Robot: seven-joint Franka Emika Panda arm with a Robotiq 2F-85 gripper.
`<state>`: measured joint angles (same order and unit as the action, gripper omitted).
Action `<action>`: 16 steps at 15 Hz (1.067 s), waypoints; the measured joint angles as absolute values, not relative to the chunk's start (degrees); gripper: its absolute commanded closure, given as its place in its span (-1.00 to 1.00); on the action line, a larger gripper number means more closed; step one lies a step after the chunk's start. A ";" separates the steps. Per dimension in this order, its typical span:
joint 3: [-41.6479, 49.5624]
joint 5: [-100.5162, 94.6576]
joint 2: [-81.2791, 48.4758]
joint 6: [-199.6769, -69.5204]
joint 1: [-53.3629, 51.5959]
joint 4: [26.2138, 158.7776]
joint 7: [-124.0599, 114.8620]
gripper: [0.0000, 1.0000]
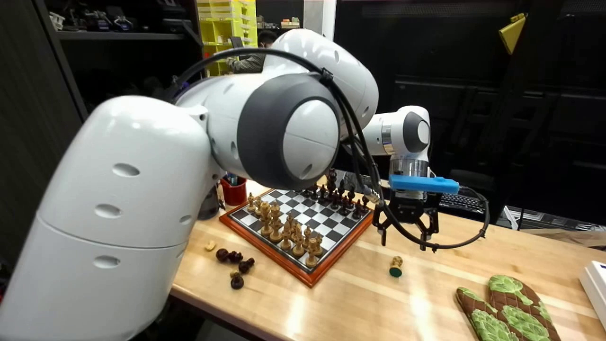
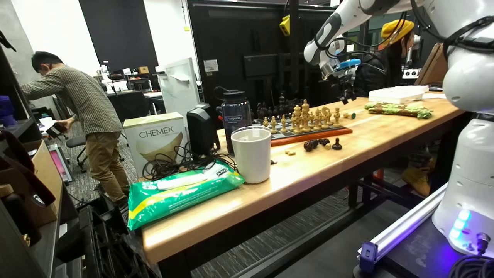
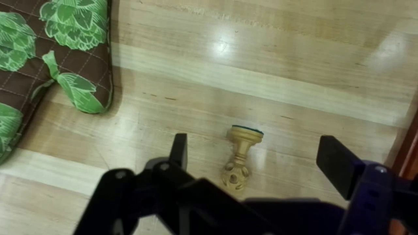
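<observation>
Quilted mitt [image 1: 525,315], brown with green leaf print, lies on the surface [image 2: 301,170]. Pale mug [image 2: 251,158] stands just beside a green packet [image 2: 181,199]; CHEMEX box [image 2: 154,125] and dark lidded bottle [image 2: 236,112] behind. Farther back, man in checked shirt [image 2: 83,100] stands side-on.

The bent arm [image 1: 222,128] points its spread end effector [image 1: 403,240] downward.

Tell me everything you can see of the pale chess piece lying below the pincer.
The pale chess piece looks like carved wood: a round, stepped base with green underside, a slim stem and a rounded head with oval hollows. Its exact type I can't tell. It lies on its side on the wooden tabletop, between the chessboard and the oven mitt. Only the tabletop appears to touch it; the open pincer hangs above, apart from it.
</observation>
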<state>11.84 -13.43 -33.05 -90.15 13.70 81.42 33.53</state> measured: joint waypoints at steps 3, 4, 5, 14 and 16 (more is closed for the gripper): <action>11.22 -14.42 -36.01 -87.76 13.91 77.79 33.53 -1.00; 11.07 -14.60 -37.01 -87.21 13.98 76.67 33.53 -1.00; 10.87 -14.67 -37.99 -86.81 14.13 75.58 33.53 -1.00; 10.14 -14.69 -45.99 -83.50 15.68 66.83 33.58 -1.00; 10.09 -14.69 -47.25 -82.49 15.89 65.29 33.61 -0.91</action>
